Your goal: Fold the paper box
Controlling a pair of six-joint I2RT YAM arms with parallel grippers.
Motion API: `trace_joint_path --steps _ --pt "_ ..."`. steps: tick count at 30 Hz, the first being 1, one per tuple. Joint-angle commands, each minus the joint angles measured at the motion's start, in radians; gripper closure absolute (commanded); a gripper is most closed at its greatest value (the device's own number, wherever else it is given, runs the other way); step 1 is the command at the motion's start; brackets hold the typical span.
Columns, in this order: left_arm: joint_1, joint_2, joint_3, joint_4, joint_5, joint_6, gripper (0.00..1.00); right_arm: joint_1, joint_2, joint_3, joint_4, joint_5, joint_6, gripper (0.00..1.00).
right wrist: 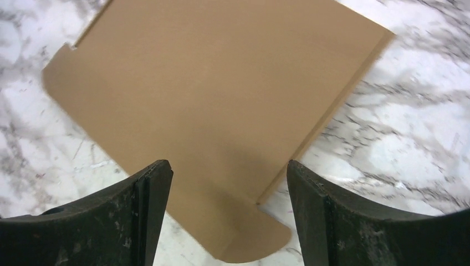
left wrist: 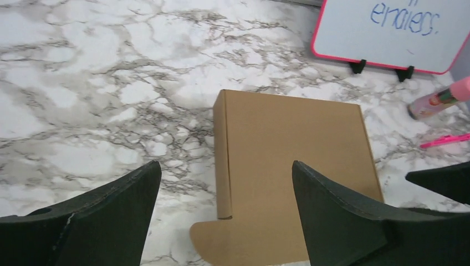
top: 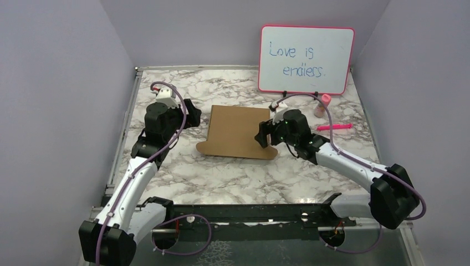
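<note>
Matte brown cardboard paper box [top: 238, 132], rounded tabs [right wrist: 255, 244] at its corners, lies between the wide-open, empty left gripper [left wrist: 226, 166] and right gripper [right wrist: 228, 165]; both wrist views show an upturned side wall [left wrist: 223, 155]

A white marble-patterned surface [top: 221, 177] with grey veins lies between plain lilac walls [top: 55, 83]. At its far right a pink-framed whiteboard [top: 306, 60] stands on small black feet, with "Love is endless." written on it in blue. Just before its right corner sits a small pink-capped bottle [top: 323, 105], and a pink marker [top: 334, 127] lies near it.
</note>
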Motion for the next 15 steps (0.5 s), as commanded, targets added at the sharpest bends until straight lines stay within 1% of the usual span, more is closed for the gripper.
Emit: trace_joint_path --steps 1,3,8,11,15 --pt "0.028 -0.047 -0.034 -0.073 -0.128 0.162 0.1 0.121 0.023 0.07 -0.065 0.053 -0.134 0.18" --pt "0.039 -0.06 -0.034 -0.097 -0.149 0.183 0.09 0.186 0.059 0.1 -0.071 0.093 -0.186 0.16" --pt "0.041 -0.11 -0.043 -0.124 -0.235 0.219 0.08 0.312 0.107 0.127 -0.086 0.172 -0.339 0.14" --pt "0.041 -0.133 -0.048 -0.134 -0.279 0.222 0.08 0.398 0.132 0.137 -0.099 0.252 -0.437 0.13" --pt "0.041 -0.144 -0.053 -0.134 -0.288 0.222 0.09 0.521 0.17 0.127 -0.064 0.38 -0.59 0.13"
